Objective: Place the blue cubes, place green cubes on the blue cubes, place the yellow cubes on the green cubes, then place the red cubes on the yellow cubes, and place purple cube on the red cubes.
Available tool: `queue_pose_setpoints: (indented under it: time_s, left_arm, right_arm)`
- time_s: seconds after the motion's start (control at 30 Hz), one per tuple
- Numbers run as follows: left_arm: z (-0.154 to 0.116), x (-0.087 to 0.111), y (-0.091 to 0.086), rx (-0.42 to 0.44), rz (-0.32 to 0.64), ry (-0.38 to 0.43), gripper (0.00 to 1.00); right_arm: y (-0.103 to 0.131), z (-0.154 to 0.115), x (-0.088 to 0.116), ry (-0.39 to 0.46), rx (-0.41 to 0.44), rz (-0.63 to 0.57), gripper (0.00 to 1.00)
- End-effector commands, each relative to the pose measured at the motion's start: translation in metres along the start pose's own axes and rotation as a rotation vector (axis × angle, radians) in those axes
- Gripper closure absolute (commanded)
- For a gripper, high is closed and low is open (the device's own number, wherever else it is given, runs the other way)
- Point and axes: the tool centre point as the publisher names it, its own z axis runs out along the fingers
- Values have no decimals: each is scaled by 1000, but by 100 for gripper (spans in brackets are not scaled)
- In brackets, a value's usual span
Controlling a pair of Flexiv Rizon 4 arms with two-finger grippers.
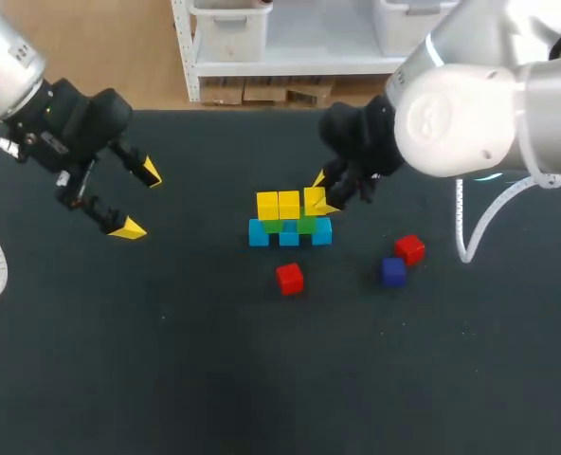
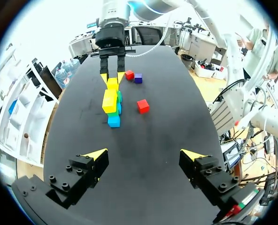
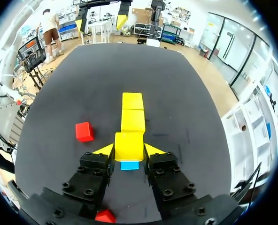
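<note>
Right claw [image 3: 129, 151]: closed on the nearest yellow cube [image 3: 129, 143], a tip against each side; the yellow row [image 3: 133, 121] runs lengthwise straight ahead of it, one blue cube [image 3: 129, 165] showing beneath. Green cubes [image 1: 305, 226], hidden in the right wrist view, show in the head view between the yellow and blue layers. Left claw [image 2: 143, 157]: spread wide, holding nothing, the stack [image 2: 111, 105] well ahead, end-on.
</note>
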Motion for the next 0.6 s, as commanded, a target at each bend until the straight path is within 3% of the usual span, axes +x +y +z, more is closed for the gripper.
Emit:
queue_pose_setpoints:
  time_s: [0.03, 0.6]
  left_arm:
    - [0, 1, -1, -2, 4, -4, 0]
    - [0, 1, -1, -2, 4, -4, 0]
  right_arm:
    - [-2, 3, -3, 2, -6, -2, 100]
    - [-1, 7, -1, -3, -10, -2, 100]
